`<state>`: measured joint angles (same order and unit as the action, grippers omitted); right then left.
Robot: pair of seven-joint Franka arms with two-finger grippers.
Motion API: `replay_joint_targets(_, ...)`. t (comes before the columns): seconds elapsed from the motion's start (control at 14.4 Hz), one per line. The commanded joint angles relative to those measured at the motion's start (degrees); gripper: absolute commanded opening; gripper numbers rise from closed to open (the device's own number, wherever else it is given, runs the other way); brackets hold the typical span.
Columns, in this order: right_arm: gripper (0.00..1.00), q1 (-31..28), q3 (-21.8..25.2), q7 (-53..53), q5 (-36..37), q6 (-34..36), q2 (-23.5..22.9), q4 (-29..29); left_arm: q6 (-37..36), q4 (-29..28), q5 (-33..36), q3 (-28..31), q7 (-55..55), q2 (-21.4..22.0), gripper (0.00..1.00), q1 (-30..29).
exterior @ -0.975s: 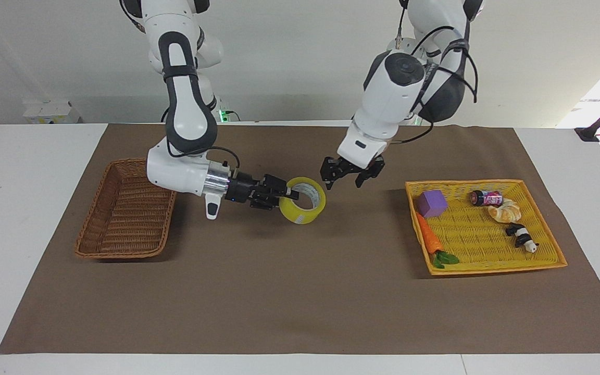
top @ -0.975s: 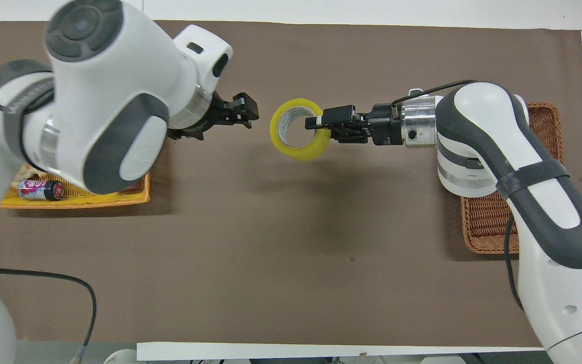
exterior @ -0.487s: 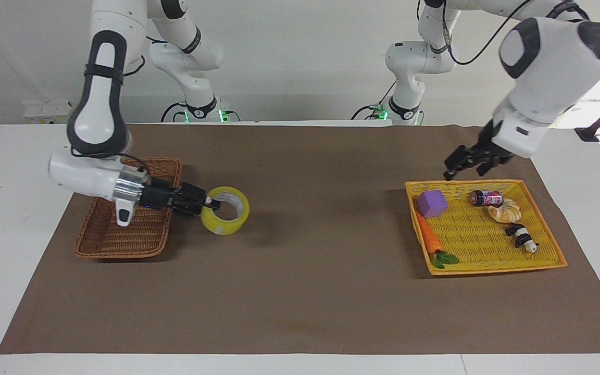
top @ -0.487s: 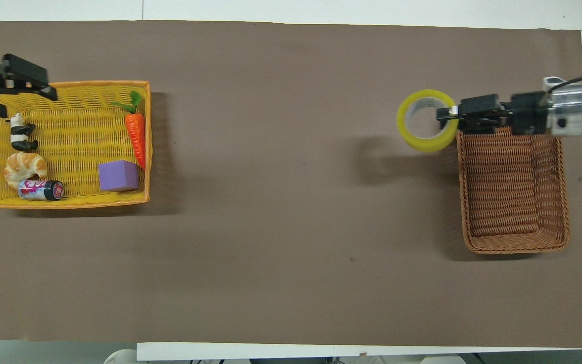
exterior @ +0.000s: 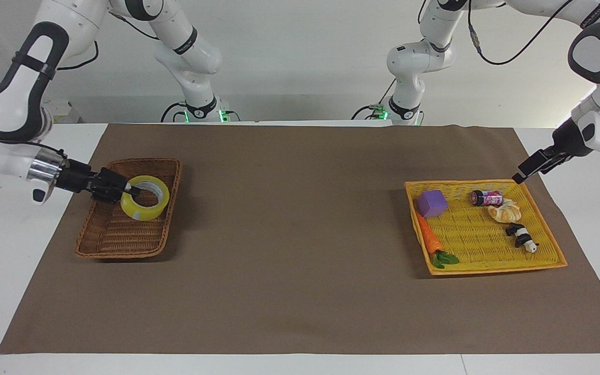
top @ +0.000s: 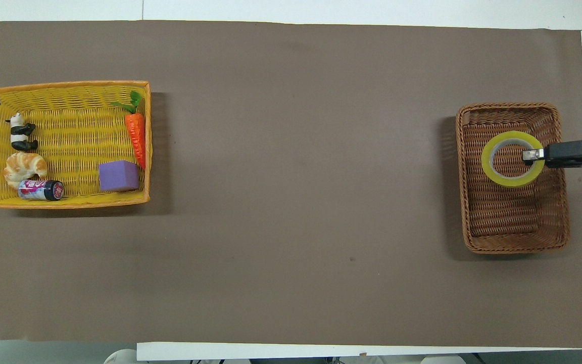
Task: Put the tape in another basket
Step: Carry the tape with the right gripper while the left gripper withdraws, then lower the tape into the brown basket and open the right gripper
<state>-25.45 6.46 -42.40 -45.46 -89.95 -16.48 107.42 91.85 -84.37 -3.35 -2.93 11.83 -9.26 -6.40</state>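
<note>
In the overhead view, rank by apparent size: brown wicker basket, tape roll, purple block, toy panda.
Largest to smallest:
1. brown wicker basket
2. tape roll, though the right gripper holds it raised nearer the camera
3. purple block
4. toy panda

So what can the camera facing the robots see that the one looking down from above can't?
Only the facing view shows the arms and their bases. Only the overhead view looks straight down into the basket. Both show the tape, basket, yellow tray, and left gripper waiting by the tray's corner.
</note>
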Motion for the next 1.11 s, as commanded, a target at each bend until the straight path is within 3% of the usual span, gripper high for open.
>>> replay_joint_targets(0.0, 0.00, -0.6, -0.8, -2.5, 2.4, -0.5, 0.9, 3.0, -2.0, -1.2, 4.4, -0.4, -0.5, 2.2, 1.00, 0.5)
replay_joint_targets(0.28, 0.00, -2.0, -0.8, -9.3, 2.6, -3.2, -2.8, 4.8, -8.4, -1.4, 6.0, 0.5, -0.5, 9.2, 1.00, 4.5)
replay_joint_targets(0.42, 0.00, -2.1, -0.9, -10.9, 2.6, -4.9, -3.4, 5.2, -12.2, -1.1, 6.2, 0.4, -0.5, 10.7, 1.00, 4.5)
replay_joint_targets(0.49, 0.05, -2.0, -0.8, -10.9, 2.7, -5.1, -3.5, 5.0, -12.6, -1.1, 6.0, 0.3, -0.5, 10.9, 1.00, 4.7)
replay_joint_targets(0.56, 0.24, -1.7, -0.8, -10.9, 2.8, -5.1, -3.5, 4.6, -13.0, -0.9, 5.6, 0.3, -0.5, 11.0, 1.00, 5.2)
replay_joint_targets(0.63, 0.59, -1.5, -0.8, -10.9, 2.9, -5.2, -3.5, 4.5, -13.5, -0.7, 5.5, 0.4, -0.5, 11.0, 1.00, 5.8)
replay_joint_targets(0.7, 1.00, -1.4, -0.9, -10.9, 3.2, -5.9, -3.5, 4.5, -13.5, -0.7, 5.5, 0.4, -0.5, 11.0, 1.00, 6.0)
replay_joint_targets(1.04, 1.00, 2.9, -0.8, -10.4, 12.9, -10.2, 0.6, 1.0, -9.9, -1.7, 4.2, 0.7, -0.7, 11.5, 1.00, 7.0)
